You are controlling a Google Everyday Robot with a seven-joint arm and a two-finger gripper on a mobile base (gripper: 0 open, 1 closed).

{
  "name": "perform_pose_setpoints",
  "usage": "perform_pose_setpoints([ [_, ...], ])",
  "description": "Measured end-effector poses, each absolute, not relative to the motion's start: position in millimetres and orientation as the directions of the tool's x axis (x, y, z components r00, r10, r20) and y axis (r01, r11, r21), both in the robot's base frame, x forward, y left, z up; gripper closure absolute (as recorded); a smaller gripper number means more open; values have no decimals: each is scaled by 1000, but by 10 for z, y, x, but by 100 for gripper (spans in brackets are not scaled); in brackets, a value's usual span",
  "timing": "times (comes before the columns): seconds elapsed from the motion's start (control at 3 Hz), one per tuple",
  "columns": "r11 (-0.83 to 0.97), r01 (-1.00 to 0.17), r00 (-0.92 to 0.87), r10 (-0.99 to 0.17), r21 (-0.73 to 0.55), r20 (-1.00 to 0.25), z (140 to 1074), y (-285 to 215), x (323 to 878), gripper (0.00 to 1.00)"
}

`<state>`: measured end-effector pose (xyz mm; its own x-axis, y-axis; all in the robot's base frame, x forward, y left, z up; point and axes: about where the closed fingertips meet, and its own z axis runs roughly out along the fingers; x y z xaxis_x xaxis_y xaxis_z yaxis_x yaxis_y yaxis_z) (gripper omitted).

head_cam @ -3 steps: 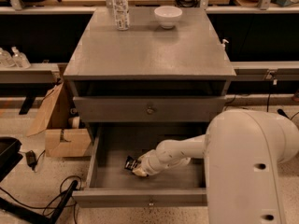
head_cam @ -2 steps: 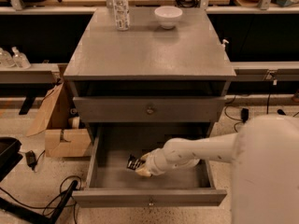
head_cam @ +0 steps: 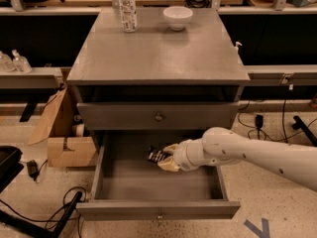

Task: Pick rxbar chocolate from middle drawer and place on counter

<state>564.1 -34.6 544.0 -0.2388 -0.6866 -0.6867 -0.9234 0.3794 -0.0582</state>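
Observation:
The rxbar chocolate (head_cam: 156,155), a small black bar with pale lettering, is held between the tan fingertips of my gripper (head_cam: 164,157). It sits a little above the floor of the open middle drawer (head_cam: 158,210). My white arm reaches into the drawer from the right. The grey counter (head_cam: 158,53) lies above, on top of the cabinet.
A white bowl (head_cam: 178,17) and a clear plastic bottle (head_cam: 128,8) stand at the back of the counter. The closed upper drawer front (head_cam: 158,117) overhangs the back of the open drawer. A cardboard box (head_cam: 69,150) and cables lie on the floor to the left.
My gripper, with the bar in it, has moved up and to the right inside the drawer, off the drawer floor. The arm has drawn back to the right.

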Motion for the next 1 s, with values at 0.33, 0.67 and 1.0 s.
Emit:
perform_pose_setpoints([
  [0.33, 390, -916, -218, -680, -93, -700, 5977, -536, 5704, 100],
  [0.67, 409, -902, -213, -700, -138, -682, 6677, -623, 5750, 100],
  [1.0, 442, -875, -218, -726, -199, -652, 7417, -616, 5825, 100],
])
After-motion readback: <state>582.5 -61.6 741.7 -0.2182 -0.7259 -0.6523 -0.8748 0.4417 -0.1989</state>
